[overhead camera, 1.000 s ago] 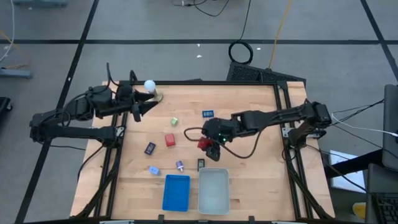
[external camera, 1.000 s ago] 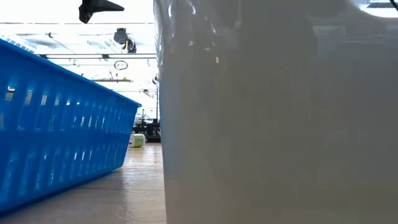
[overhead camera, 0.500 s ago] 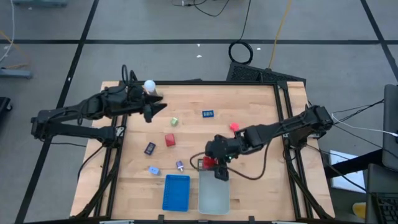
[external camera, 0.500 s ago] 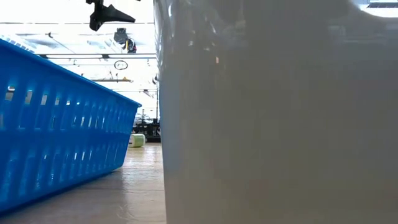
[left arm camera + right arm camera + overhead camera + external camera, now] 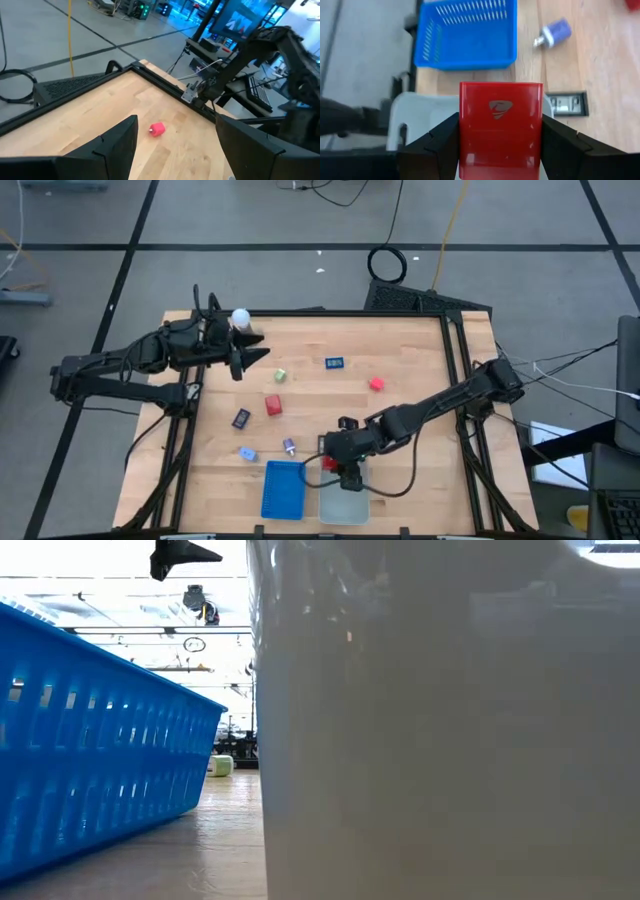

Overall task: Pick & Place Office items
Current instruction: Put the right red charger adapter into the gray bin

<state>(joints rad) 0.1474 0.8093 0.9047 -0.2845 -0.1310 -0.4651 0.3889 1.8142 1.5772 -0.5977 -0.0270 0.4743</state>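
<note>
Wooden table carries the scattered office items and two trays at its near edge: blue tray, grey tray. Over the grey tray's rim, the right gripper pinches a red block. Near the far left corner, the left gripper hovers with fingers spread.

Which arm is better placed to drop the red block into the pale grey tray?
The right. Its gripper is already shut on the red block, over the pale grey tray. The left gripper is open at the table's far corner, by the white ball.
</note>
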